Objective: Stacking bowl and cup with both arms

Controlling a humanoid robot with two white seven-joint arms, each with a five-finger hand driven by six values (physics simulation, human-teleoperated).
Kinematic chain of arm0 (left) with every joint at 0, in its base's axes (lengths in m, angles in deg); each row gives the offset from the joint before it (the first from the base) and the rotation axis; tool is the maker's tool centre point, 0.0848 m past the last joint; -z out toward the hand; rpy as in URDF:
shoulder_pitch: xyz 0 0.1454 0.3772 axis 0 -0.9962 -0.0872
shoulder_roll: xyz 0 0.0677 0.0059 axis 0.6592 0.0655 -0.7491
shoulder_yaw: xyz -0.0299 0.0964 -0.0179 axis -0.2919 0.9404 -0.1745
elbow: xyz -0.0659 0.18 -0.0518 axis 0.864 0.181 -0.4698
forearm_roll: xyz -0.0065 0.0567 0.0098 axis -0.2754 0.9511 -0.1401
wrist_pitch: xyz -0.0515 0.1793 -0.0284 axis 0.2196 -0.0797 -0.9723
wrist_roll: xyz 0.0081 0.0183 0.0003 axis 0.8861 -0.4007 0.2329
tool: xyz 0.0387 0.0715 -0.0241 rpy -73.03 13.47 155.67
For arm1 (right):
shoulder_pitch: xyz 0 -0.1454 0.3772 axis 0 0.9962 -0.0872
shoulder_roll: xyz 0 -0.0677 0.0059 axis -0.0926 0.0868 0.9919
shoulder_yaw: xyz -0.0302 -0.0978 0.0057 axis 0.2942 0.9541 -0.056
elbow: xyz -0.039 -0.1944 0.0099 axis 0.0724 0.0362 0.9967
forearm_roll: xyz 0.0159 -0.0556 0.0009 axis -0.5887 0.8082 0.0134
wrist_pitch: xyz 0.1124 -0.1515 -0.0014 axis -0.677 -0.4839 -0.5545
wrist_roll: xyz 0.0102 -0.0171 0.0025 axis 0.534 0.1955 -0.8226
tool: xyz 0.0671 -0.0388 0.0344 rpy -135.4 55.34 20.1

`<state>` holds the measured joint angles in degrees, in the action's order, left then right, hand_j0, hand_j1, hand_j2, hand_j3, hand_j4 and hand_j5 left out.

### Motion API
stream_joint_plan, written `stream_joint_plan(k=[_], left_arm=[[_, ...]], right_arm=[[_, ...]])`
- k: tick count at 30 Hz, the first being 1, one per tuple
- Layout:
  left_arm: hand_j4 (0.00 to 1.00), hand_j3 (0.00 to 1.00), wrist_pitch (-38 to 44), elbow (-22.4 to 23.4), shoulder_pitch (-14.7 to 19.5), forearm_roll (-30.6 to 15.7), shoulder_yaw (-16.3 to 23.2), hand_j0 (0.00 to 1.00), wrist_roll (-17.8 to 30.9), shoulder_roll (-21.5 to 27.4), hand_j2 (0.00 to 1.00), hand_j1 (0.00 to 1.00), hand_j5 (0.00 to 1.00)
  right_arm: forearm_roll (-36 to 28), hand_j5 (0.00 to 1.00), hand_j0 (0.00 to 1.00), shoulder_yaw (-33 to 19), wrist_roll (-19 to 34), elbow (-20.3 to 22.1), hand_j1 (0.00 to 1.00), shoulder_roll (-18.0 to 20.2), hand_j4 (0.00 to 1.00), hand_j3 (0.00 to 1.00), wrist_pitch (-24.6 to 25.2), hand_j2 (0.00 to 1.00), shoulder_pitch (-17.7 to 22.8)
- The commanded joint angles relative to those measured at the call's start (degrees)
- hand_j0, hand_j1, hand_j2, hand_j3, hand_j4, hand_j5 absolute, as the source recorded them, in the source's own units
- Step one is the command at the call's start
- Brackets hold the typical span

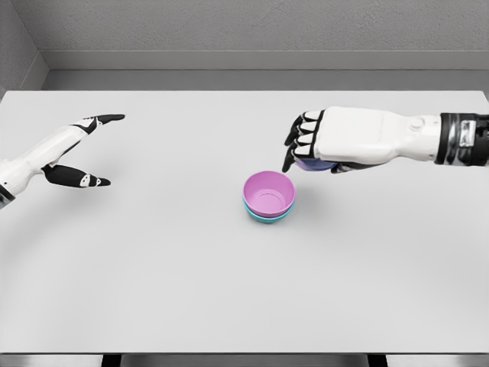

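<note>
A pink bowl (268, 193) sits nested inside a teal bowl (266, 217) near the middle of the white table (191, 290). Just up and to the right of them, my right hand (299, 147) hovers palm down with its fingers curled over a purple cup (315, 164); only the cup's lower edge shows under the palm. My left hand (90, 150) is far off at the left, open, with thumb and fingers spread and nothing between them.
A grey wall (244, 38) runs behind the table's far edge. The table's front edge lies at the bottom of the view.
</note>
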<state>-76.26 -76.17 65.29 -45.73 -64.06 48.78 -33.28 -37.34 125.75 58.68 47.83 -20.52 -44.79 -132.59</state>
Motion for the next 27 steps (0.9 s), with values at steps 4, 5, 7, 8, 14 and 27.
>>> stream_joint_plan(k=[4, 5, 7, 8, 14, 27], left_arm=[[1.00, 1.00, 0.1, 0.5, 0.0, -0.5, -0.1, 1.00, 0.0, 0.0, 1.00, 1.00, 1.00], [1.00, 1.00, 0.1, 0.5, 0.0, -0.5, 0.0, 1.00, 0.0, 0.0, 1.00, 1.00, 1.00], [1.00, 1.00, 0.1, 0.5, 0.0, -0.5, 0.0, 1.00, 0.0, 0.0, 1.00, 1.00, 1.00], [1.00, 1.00, 0.1, 0.5, 0.0, -0.5, -0.1, 1.00, 0.0, 0.0, 1.00, 1.00, 1.00], [1.00, 1.00, 0.1, 0.5, 0.0, -0.5, 0.0, 1.00, 0.0, 0.0, 1.00, 1.00, 1.00], [1.00, 1.00, 0.1, 0.5, 0.0, -0.5, -0.1, 1.00, 0.0, 0.0, 1.00, 1.00, 1.00]], right_arm=[[-0.3, 0.69, 0.69, 0.0, -0.1, 0.0, 0.69, -0.1, 0.69, 0.69, 0.1, 0.69, 0.5], [-0.3, 0.69, 0.69, 0.0, -0.1, 0.0, 0.69, -0.1, 0.69, 0.69, 0.1, 0.69, 0.5], [-0.3, 0.69, 0.69, 0.0, -0.2, 0.0, 0.69, -0.1, 0.69, 0.69, 0.1, 0.69, 0.6], [-0.3, 0.69, 0.69, 0.0, -0.3, 0.0, 0.69, -0.2, 0.69, 0.69, 0.1, 0.69, 0.6], [-0.3, 0.69, 0.69, 0.0, -0.4, 0.0, 0.69, -2.1, 0.69, 0.69, 0.1, 0.69, 1.1], [-0.8, 0.70, 0.70, 0.0, -0.6, 0.0, 0.70, -3.6, 0.70, 0.70, 0.1, 0.70, 2.2]])
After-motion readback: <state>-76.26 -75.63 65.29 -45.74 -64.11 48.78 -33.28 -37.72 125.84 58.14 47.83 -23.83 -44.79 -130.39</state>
